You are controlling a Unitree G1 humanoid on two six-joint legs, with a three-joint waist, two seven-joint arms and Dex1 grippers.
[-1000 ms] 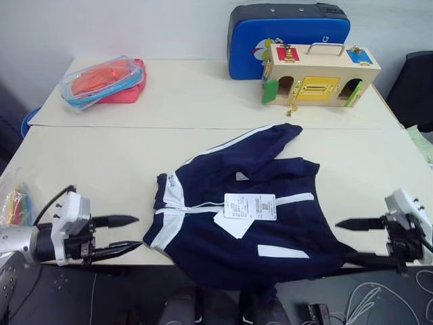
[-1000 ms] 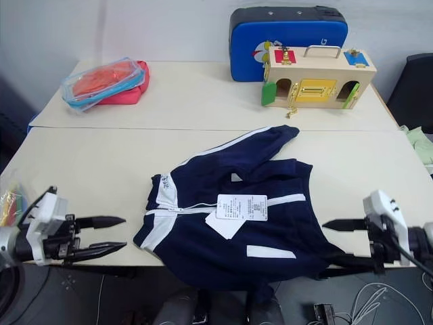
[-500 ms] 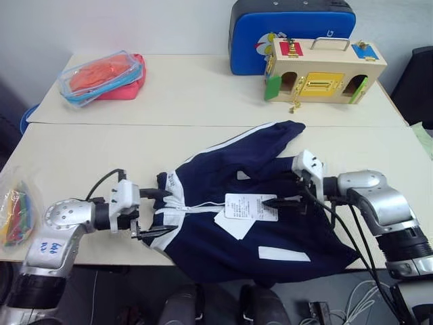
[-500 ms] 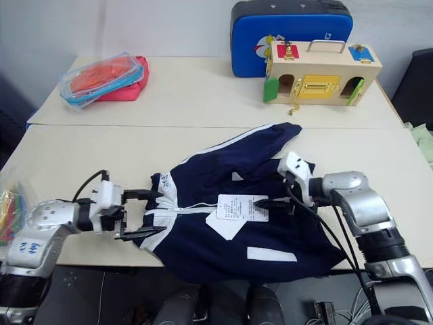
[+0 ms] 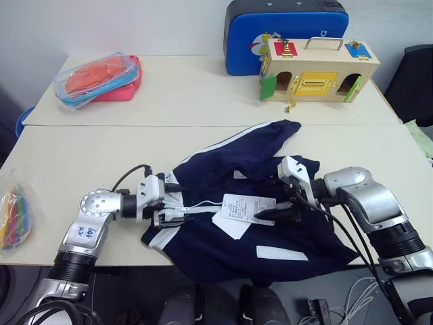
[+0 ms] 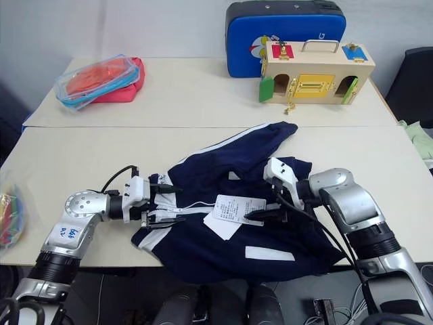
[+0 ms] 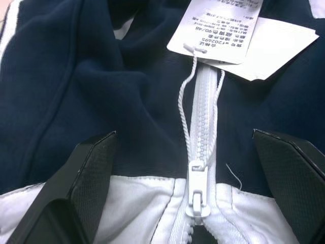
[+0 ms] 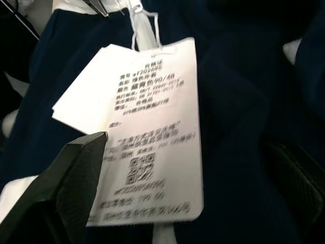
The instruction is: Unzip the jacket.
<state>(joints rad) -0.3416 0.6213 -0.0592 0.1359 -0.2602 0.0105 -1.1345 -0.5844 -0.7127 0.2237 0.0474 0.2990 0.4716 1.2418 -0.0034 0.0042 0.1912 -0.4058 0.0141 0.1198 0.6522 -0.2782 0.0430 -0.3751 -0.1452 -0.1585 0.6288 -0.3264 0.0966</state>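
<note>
Your two head views look forward and down from above the near table edge, with the jacket (image 5: pixel 243 203) near the middle of both; the blue case (image 5: pixel 284 34) sits at the far end. They share almost the whole scene, the right eye's picture shifted slightly sideways. Your left wrist view sits very close over the jacket, facing along the zipper (image 7: pixel 203 127) toward the tags (image 7: pixel 223 30). Your right wrist view looks close over the same tags from the jacket's other side.
</note>
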